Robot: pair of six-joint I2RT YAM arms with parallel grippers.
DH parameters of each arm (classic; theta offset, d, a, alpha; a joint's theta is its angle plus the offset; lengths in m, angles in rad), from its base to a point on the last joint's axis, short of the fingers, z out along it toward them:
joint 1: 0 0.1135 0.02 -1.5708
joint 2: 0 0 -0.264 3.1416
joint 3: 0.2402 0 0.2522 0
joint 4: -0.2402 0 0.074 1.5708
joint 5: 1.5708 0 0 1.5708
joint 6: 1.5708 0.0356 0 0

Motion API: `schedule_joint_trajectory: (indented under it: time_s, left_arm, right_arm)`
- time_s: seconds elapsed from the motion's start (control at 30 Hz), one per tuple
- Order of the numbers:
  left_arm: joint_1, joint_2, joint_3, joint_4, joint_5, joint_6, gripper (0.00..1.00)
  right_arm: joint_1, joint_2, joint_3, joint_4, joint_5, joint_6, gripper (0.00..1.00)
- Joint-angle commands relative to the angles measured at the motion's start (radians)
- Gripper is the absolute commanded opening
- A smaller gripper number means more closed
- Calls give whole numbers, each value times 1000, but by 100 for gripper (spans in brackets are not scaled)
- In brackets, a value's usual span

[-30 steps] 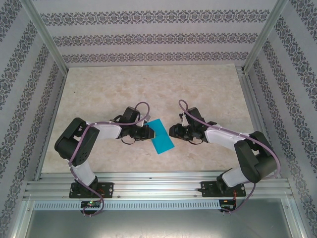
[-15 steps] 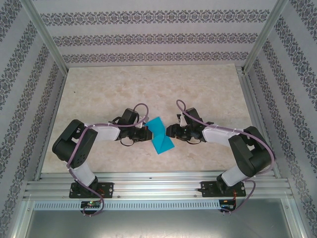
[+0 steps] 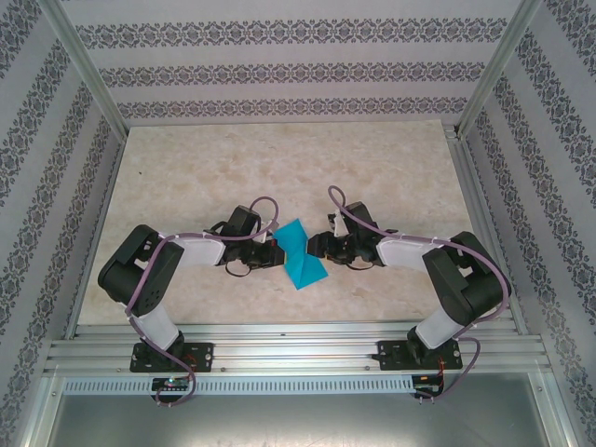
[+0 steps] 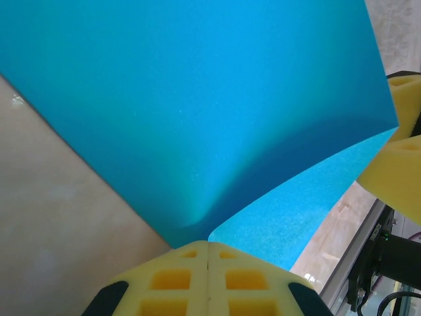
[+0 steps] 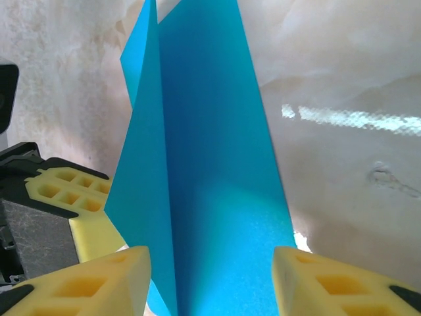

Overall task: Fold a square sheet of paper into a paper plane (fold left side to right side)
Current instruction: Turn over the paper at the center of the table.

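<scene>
On the bench (image 3: 186,186) the first fold looks to be in hand, left side going over to right. The square sheet of paper (image 3: 300,253) is not flat: it is bowed, with its left part raised and curling over and its right part lifted too. It sits between the two arms.

At the sheet's left edge the left tool (image 4: 208,247) is pinched fully closed, pads together, with the paper's edge caught between them. At the sheet's right side the right tool (image 5: 212,270) stands about half open. It has one finger to either side of the standing paper and grips nothing that I can see.

By my reading, the next move calls for the right tool to close on the paper and the left to let go. The bend can then be pressed flat. If the edges meet askew, the crease would be spoiled.
</scene>
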Motion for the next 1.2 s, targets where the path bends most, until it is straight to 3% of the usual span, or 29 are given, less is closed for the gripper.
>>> schedule_joint_trajectory:
  time_s: [0.0, 0.3, 0.47, 0.53, 0.67, 0.73, 0.9, 0.97, 1.07, 1.17]
  left_arm:
    - [-6, -15, 12, 18, -12, 20, 6]
    - [-6, -4, 16, 28, -15, 16, 6]
    - [-5, -10, 15, 31, -25, 13, 10]
    - [-4, -23, 12, 35, -36, 10, 14]
    - [11, -94, -7, 41, -67, 13, 28]
    - [26, -149, -22, 46, -84, 13, 39]
    - [65, -376, -91, 111, -144, -58, 79]
    - [79, -488, -131, 166, -195, -124, 100]
    - [85, -614, -143, 213, -220, -168, 100]
    - [84, -659, -141, 325, -157, -223, 100]
  right_arm:
    - [19, -3, 44, 23, -7, -11, 51]
    - [57, 57, 107, -14, 18, -25, 44]
    - [68, 84, 125, -20, 15, -20, 31]
    - [68, 81, 125, -15, 12, -18, 21]
    - [56, 39, 102, 14, 17, -20, 3]
    - [39, 4, 83, 40, 14, -18, 0]
    - [-45, -121, 24, 147, -23, 0, 0]
    - [-88, -190, 10, 191, -51, 5, 0]
    - [-152, -286, 13, 228, -94, 15, 0]
    - [-200, -344, 26, 313, -166, 77, 0]
